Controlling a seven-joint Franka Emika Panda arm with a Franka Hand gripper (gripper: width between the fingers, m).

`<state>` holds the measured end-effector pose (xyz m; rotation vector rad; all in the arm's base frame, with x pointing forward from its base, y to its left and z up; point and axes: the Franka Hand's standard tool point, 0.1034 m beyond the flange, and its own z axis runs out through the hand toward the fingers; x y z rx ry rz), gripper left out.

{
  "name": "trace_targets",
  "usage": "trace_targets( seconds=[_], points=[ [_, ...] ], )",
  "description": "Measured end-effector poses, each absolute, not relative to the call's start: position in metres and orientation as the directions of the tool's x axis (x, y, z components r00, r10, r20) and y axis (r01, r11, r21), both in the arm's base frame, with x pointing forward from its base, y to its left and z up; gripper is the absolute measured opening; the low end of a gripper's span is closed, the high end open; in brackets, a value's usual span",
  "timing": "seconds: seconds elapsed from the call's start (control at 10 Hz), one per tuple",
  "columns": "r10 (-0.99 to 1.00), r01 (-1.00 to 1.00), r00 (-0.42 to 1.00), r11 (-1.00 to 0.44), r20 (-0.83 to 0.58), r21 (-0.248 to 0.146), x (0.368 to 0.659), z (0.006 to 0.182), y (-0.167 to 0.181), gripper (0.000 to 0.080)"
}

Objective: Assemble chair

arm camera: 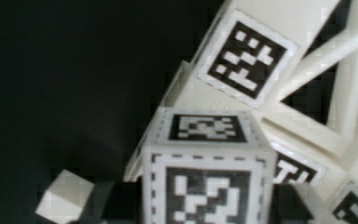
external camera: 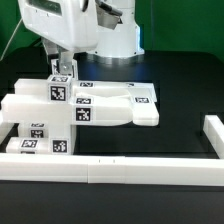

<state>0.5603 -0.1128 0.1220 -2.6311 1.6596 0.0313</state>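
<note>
Nearest to me, along the lower edge of the exterior view, lies the long white border rail point(external camera: 120, 167). Behind it, at the lower left of the frame, I see the chair point(external camera: 60, 110), partly built: a stack of white blocks with square tags, and a flat slotted panel point(external camera: 125, 103) that reaches toward the middle of the frame over the black table point(external camera: 180, 100). Further back, at the upper left, the gripper point(external camera: 63, 68) comes down onto the top block point(external camera: 57, 93). Its jaws are closed narrowly; I judge they pinch this block, but the contact itself is hidden. I think the step in hand is seating this piece. The next move asks for a turn to screw it in, then a careful release.
</note>
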Motion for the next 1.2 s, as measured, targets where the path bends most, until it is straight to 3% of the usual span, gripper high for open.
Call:
trace_targets(
  seconds=[0.3,0.7,0.9,1.1,1.2],
  points=[
    [-0.974,-0.974,0.224,-0.223,-0.024,-0.043,0.5639,0.1217,-0.1174,0.0285],
    [-0.999,-0.999,0.022,-0.02,-0.036,-0.042,0.5644,0.1217,-0.1171,0.0285],
    [-0.999,-0.999,0.016,-0.015,-0.036,-0.042,0.5645,0.1216,-0.1167,0.0285],
    [-0.997,-0.997,0.071,-0.07,-0.035,-0.037,0.564,0.1216,-0.1155,0.0553],
    [-0.99,-0.99,0.136,-0.134,-0.035,-0.038,0.5651,0.1227,-0.1141,0.0553]
  ],
)
